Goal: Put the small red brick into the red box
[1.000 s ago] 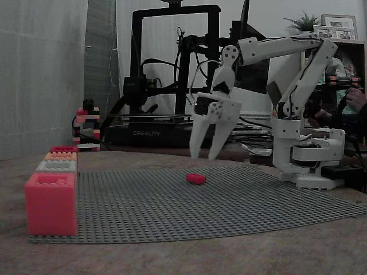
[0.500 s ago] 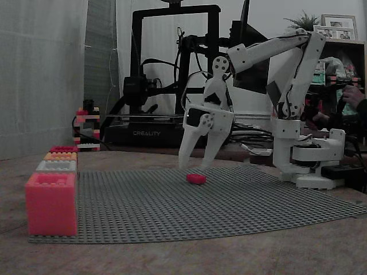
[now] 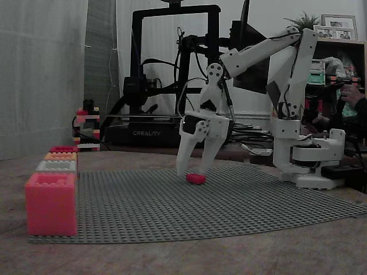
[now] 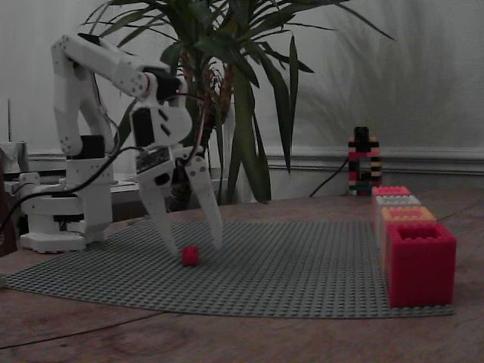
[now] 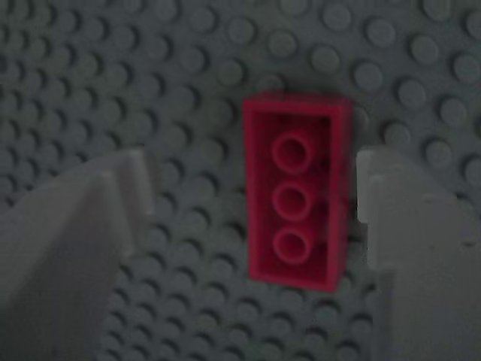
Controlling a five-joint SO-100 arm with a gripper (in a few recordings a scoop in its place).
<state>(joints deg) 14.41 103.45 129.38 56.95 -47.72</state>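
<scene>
You have one brick [image 3: 195,179] here, lying on the grey baseplate [image 3: 229,200] with its hollow underside up; in the wrist view [image 5: 298,189] it shows three round tubes. Four boxes stand in one row at the baseplate edge: a salmon-pink box [image 3: 51,203] nearest in a fixed view, then a grey one [image 3: 56,166], an orange one [image 3: 60,156], and the red box [image 3: 63,149] at the far end, well apart from the brick. On the 3D printer [image 3: 172,74] behind you can read "CREALITY". Two small brick towers stand on the table [image 3: 200,258]. Your arm [image 3: 287,74] reaches forward and bends down, so the gripper [image 3: 191,171] points at the baseplate. Its jaws are apart, one on each side of the brick, with gaps visible on both sides.
</scene>
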